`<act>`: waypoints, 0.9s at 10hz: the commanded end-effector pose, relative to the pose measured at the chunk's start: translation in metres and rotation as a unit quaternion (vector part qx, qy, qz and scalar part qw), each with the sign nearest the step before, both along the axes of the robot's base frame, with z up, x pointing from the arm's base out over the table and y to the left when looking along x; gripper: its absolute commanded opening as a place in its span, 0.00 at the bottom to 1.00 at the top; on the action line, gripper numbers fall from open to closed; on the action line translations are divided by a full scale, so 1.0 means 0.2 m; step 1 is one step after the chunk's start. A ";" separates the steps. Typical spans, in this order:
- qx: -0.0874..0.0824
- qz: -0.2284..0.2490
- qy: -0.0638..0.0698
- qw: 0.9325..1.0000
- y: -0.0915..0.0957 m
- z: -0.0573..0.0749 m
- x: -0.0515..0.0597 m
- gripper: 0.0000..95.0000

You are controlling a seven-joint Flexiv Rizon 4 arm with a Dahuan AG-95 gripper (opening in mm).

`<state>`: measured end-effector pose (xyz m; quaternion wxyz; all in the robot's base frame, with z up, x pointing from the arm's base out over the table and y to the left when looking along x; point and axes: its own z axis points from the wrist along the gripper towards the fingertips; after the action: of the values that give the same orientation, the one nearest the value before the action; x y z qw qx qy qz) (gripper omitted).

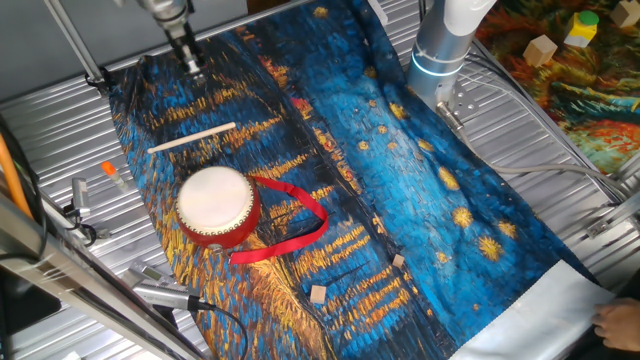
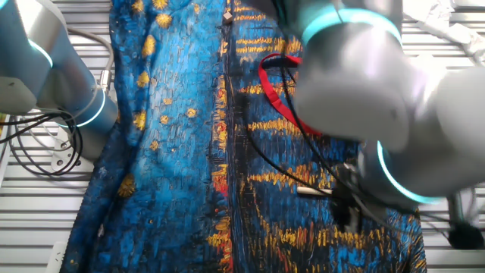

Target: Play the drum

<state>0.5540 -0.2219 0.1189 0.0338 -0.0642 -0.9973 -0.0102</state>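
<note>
Clearly, little of the task can be judged as done: the drum [image 1: 218, 205] is seen standing upright on the painted blue cloth [image 1: 420, 200] in the lower left of one fixed view, its cream skin facing up and untouched, with its red ribbon strap [image 1: 296, 222] looped out to the right of it. The thin wooden stick [image 1: 191, 138] is found lying flat on the cloth just above the drum, apart from it and not held. The gripper [image 1: 193, 68] is seen at the upper left of that view, hanging above the cloth's far edge and well apart from both stick and drum; whether its fingers are apart or together cannot be told, since they are small and blurred there. In the other fixed view the drum is hidden behind the arm's blurred bulk, and only the strap and a short end of the stick are shown. What is left, it is judged, is nearly everything: the stick is yet to be picked up and the skin is yet to be struck
</note>
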 end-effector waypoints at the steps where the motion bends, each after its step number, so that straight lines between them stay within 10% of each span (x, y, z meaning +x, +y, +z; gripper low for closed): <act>1: -0.002 -0.017 -0.005 1.000 0.06 -0.03 0.06 0.00; 9: -0.002 -0.047 -0.008 0.999 0.17 -0.22 0.19 0.00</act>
<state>0.5919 -0.1867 0.0719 0.0232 -0.1121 -0.9934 -0.0094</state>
